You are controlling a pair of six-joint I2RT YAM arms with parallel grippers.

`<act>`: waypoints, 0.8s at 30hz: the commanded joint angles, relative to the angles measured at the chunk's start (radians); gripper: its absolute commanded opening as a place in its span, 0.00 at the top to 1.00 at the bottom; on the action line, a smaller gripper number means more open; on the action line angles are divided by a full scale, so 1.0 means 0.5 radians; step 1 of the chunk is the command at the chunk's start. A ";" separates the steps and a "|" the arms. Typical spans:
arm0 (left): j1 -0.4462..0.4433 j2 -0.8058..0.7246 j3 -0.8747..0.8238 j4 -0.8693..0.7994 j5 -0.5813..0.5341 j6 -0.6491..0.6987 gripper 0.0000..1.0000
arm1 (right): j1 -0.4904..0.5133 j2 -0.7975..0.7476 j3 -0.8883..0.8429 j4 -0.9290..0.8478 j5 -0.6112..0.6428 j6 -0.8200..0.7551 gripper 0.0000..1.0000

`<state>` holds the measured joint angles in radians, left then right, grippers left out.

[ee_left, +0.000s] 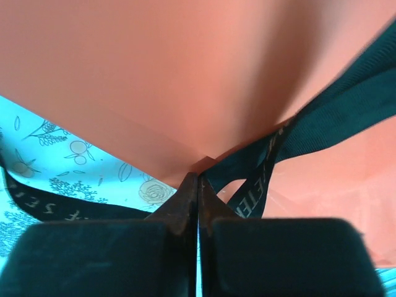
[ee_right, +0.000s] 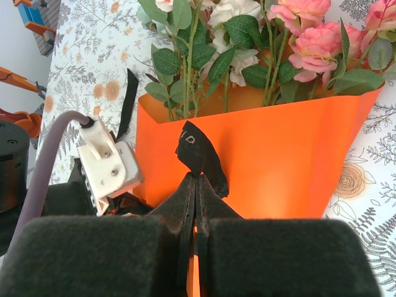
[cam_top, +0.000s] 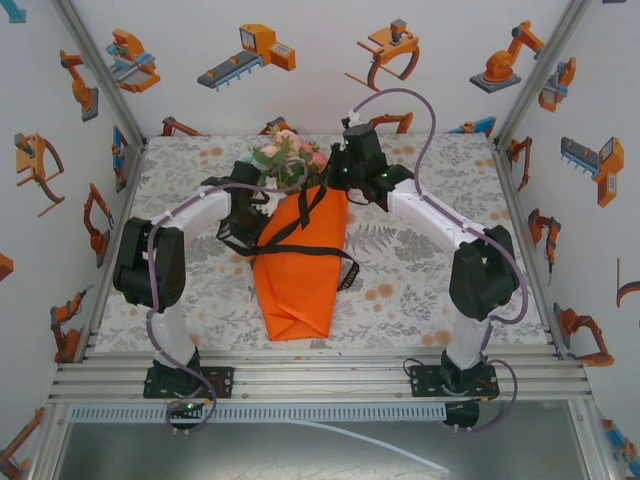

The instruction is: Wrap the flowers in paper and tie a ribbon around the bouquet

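The bouquet lies in the middle of the table, its orange paper (cam_top: 298, 290) cone pointing toward me and the pink and white flowers (cam_top: 285, 155) at the far end. A black ribbon (cam_top: 300, 250) runs across the cone, with strands rising toward the flowers. My left gripper (cam_top: 248, 232) is at the cone's left edge. Its jaws (ee_left: 198, 176) are shut at the paper (ee_left: 185, 74) edge, and the ribbon (ee_left: 309, 133) meets the tips from both sides. My right gripper (cam_top: 336, 185) is by the cone's mouth, shut (ee_right: 198, 175) on a ribbon (ee_right: 197, 154) end that sticks out above the tips, in front of the paper (ee_right: 278, 154) and flowers (ee_right: 303, 37).
A floral tablecloth (cam_top: 420, 270) covers the table. Walls with robot pictures close in the left, right and back. A metal rail (cam_top: 320, 375) runs along the near edge. The left arm's white cable plug (ee_right: 105, 164) sits close to the left of my right fingers.
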<state>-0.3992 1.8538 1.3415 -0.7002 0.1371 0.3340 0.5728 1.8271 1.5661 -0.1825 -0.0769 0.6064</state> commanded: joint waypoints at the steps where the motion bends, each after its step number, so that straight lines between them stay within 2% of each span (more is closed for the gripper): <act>1: -0.004 -0.136 0.007 -0.027 0.038 -0.010 1.00 | 0.008 -0.032 0.052 -0.029 0.033 0.023 1.00; 4: -0.007 -0.278 -0.007 0.074 0.015 -0.046 1.00 | 0.011 -0.037 0.087 -0.055 0.044 0.032 1.00; 10: -0.104 -0.557 -0.111 0.353 0.263 -0.099 1.00 | 0.079 -0.046 0.174 -0.036 -0.063 0.025 1.00; 15: -0.155 -0.643 -0.239 0.550 0.355 -0.198 1.00 | 0.094 -0.059 0.270 -0.007 -0.134 0.275 1.00; 18: -0.165 -0.694 -0.320 0.640 0.377 -0.239 1.00 | 0.090 -0.057 0.297 -0.006 0.003 0.385 1.00; 20: -0.166 -0.746 -0.356 0.685 0.399 -0.262 1.00 | 0.085 0.017 0.334 -0.065 0.136 0.384 1.00; 23: -0.168 -0.829 -0.395 0.732 0.416 -0.278 1.00 | 0.075 0.221 0.416 -0.181 0.122 0.317 1.00; 24: -0.166 -0.860 -0.412 0.752 0.418 -0.281 1.00 | 0.075 0.275 0.419 -0.209 0.084 0.291 0.97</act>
<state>-0.4801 1.5009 1.1461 -0.3927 0.3054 0.2207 0.6155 1.8805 1.7512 -0.2237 -0.0555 0.7570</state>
